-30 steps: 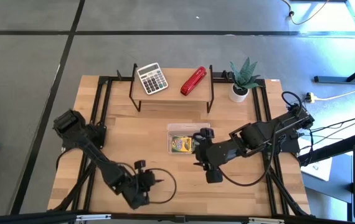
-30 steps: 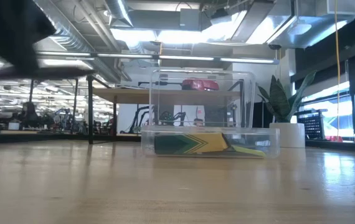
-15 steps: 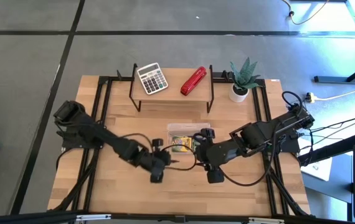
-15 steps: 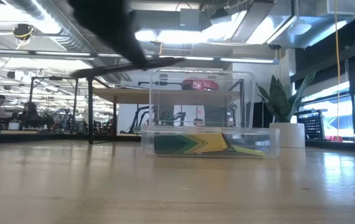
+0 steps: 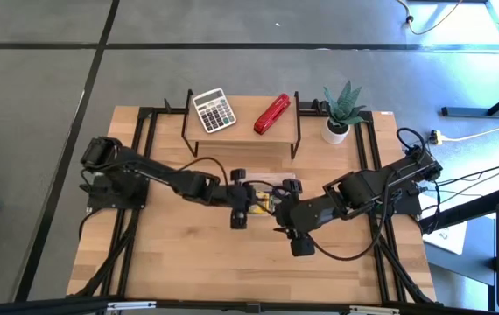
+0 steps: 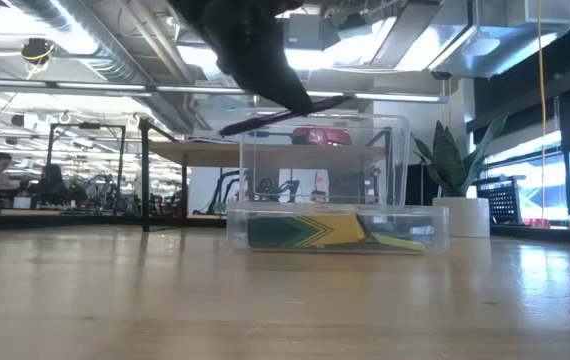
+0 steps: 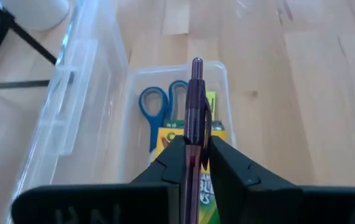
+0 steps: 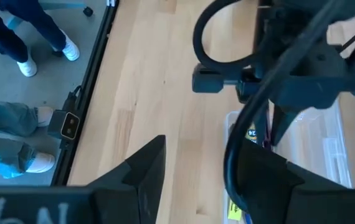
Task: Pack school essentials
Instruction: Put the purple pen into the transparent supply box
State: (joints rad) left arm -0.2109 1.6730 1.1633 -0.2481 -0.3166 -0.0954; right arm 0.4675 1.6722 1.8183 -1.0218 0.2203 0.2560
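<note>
Purple pen (image 7: 195,106) | your left hand (image 7: 196,152) clamps it, pointing over the clear box (image 7: 124,93) above scissors (image 7: 159,106), ready to drop | right hand (image 5: 291,229) open, empty, beside the box

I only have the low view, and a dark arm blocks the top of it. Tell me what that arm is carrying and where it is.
Observer: That is the left gripper; its fingers are shut on the purple pen, held over the open clear box.
Operator: List what is already inside.
Observer: The blue scissors and the yellow-green box lie on its floor.
Operator: Report the other arm.
Observer: The right gripper waits beside the clear box, fingers open, with nothing between them.
</note>
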